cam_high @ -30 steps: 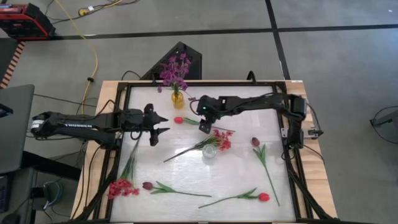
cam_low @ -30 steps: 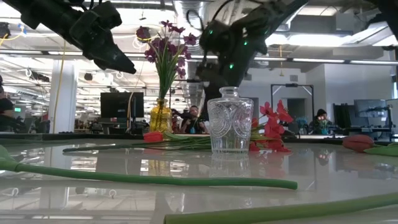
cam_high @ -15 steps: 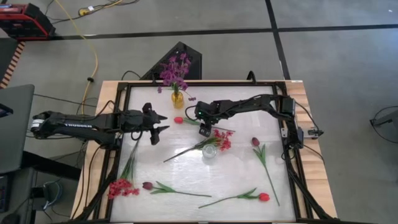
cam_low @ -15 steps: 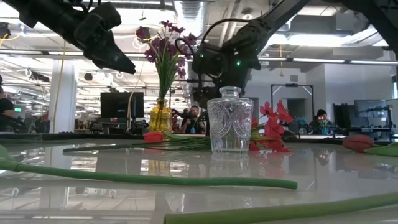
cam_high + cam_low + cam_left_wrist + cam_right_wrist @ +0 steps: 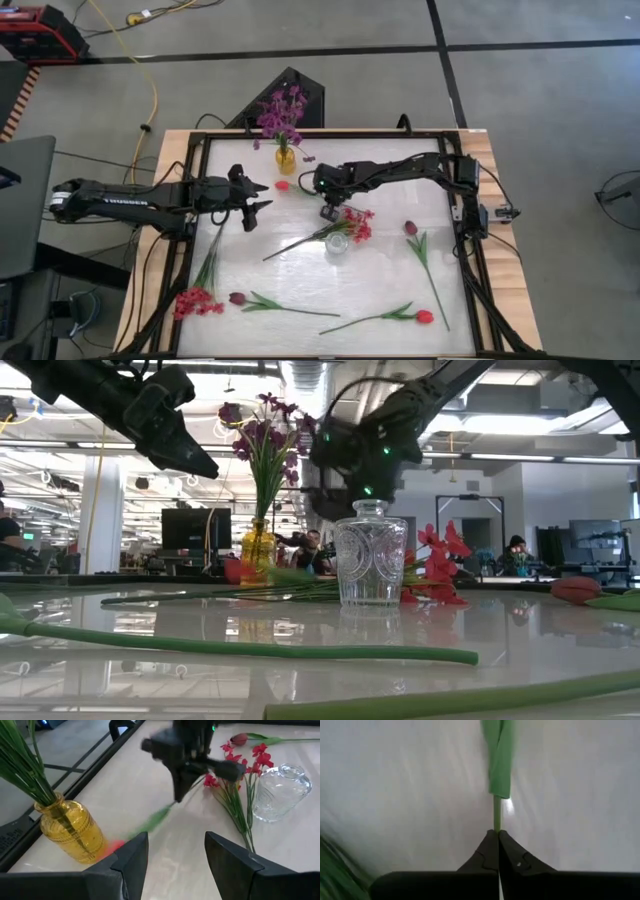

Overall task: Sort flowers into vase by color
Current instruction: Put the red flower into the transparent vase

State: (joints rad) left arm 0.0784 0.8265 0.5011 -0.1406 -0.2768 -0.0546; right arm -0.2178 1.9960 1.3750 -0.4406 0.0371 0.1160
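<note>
step: picking up red tulip (image 5: 283,185) | my right end effector (image 5: 497,845) pinches its stem by the yellow vase (image 5: 286,160) | left end effector (image 5: 175,855) spread, waiting | next: lift to clear vase (image 5: 338,242)

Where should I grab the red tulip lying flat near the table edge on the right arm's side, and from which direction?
Take the red tulip by its bare stem, between the leaf and the cut end. Probably come straight down with the end effector's fingers across the stem. It lies flat on the table, so there is little room to come in from the side. The head lies close to the maroon tulip's stem, while that stretch is free.
</note>
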